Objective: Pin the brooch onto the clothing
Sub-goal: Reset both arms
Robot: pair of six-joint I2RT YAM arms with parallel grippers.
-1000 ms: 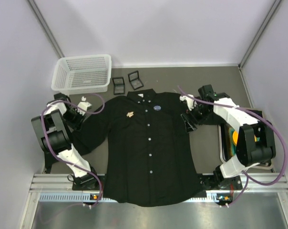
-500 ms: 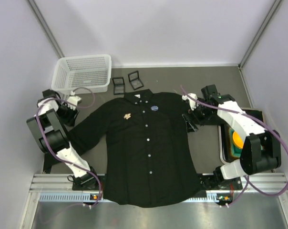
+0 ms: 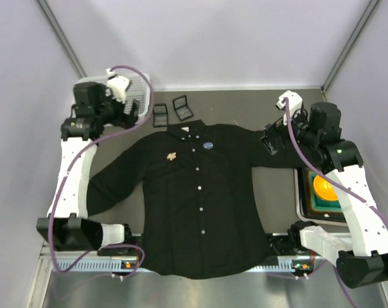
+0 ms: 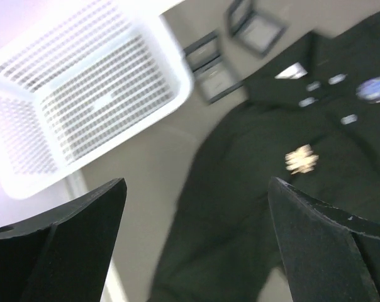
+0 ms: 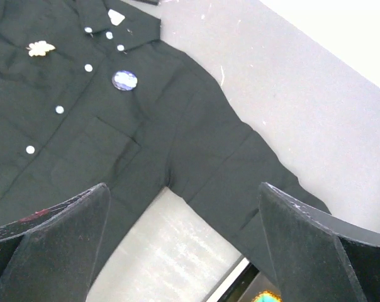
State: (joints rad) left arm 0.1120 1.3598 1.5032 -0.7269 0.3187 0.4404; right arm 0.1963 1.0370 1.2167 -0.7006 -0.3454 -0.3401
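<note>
The clothing, a black button-up shirt (image 3: pixel 200 199), lies flat and face up with both sleeves spread. A small gold brooch (image 3: pixel 173 155) sits on its chest left of the buttons, and a round blue badge (image 3: pixel 209 145) sits to their right. My left gripper (image 3: pixel 131 114) hangs open, raised over the table beyond the shirt's shoulder on my left. In its wrist view the left gripper (image 4: pixel 196 251) holds nothing, with the gold brooch (image 4: pixel 301 159) far below. My right gripper (image 3: pixel 271 138) hangs open above the sleeve on my right. In its wrist view the right gripper (image 5: pixel 184 245) is empty over the sleeve (image 5: pixel 253 176).
A white mesh basket (image 3: pixel 110 96) stands at the back left, partly behind my left arm. Two small black boxes (image 3: pixel 160 114) (image 3: pixel 183 107) lie just beyond the collar. A dark tray (image 3: pixel 303 192) holding something orange and green sits at the right edge.
Both arms have lifted up and away from the shirt's sleeves, the left toward the basket, the right up and back. The left gripper's jaws have spread wide.
</note>
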